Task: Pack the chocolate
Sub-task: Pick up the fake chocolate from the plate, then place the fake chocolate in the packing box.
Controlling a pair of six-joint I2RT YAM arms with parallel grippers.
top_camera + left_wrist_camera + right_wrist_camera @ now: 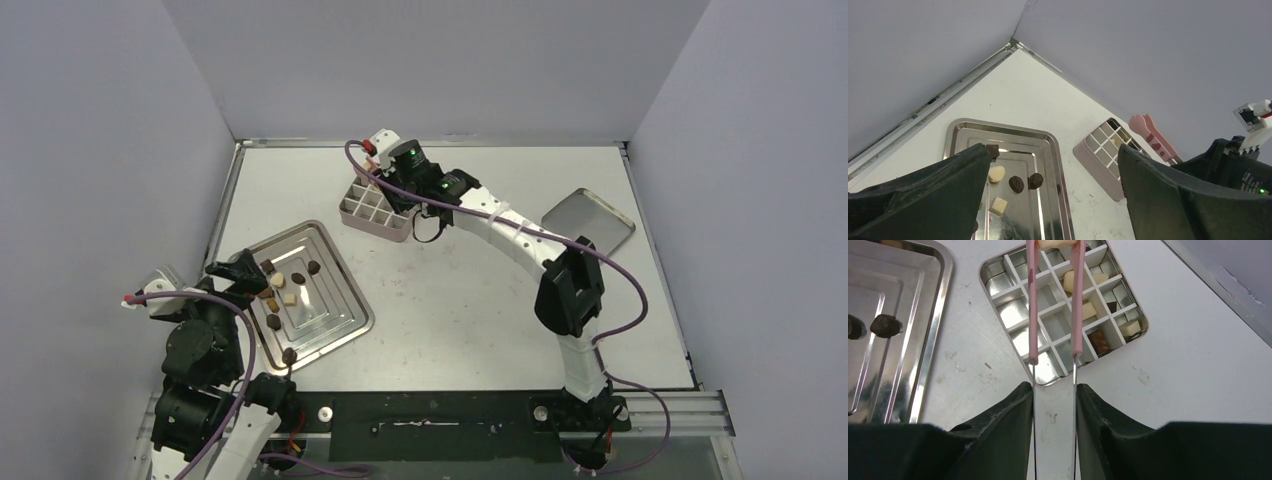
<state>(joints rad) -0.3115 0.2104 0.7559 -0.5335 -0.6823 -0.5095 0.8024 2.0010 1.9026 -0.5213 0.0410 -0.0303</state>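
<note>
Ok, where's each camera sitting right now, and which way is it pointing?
Top external: above and behind the robot, looking down on the table; left arm and right arm show.
Left wrist: on the left arm, looking low across the silver stepped metal tray towards the square gridded tin; the open left claw frames it.
Right wrist: looking straight down the pink-tipped tongs, clamped in the right claw, onto the tin.
Shared: all three show tray and tin.

- tabletop (450,300): white, scuffed
- silver tray (330,300): near left, set at an angle
- gridded tin (375,222): far centre
- metal lid (590,222): far right, well apart from tin
</note>
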